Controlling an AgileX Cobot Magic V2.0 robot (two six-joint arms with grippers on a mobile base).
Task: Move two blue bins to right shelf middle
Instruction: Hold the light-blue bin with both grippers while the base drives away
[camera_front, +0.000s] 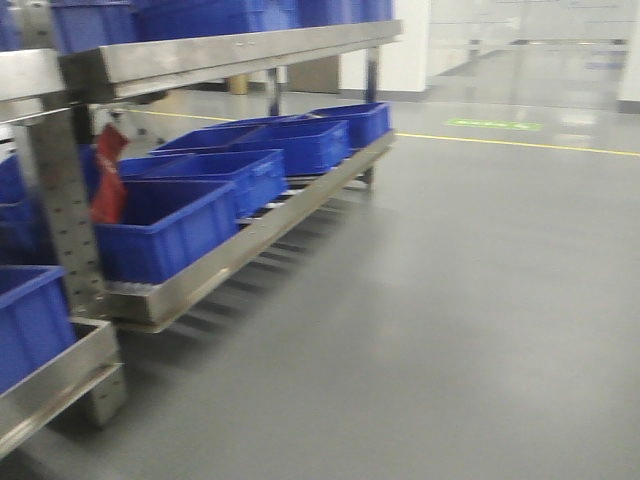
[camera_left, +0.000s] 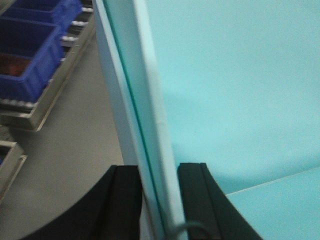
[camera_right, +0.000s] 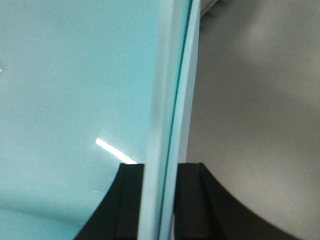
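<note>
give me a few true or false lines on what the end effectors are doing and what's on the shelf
1. The left end effector clamps the wall of a pale turquoise bin. True.
2. The right end effector hangs open over bare floor. False: its fingers press a wall of the same pale turquoise.
3. The low shelf tier carries dark blue bins. True.
4. A red line crosses the floor. False: the floor line is yellow.
</note>
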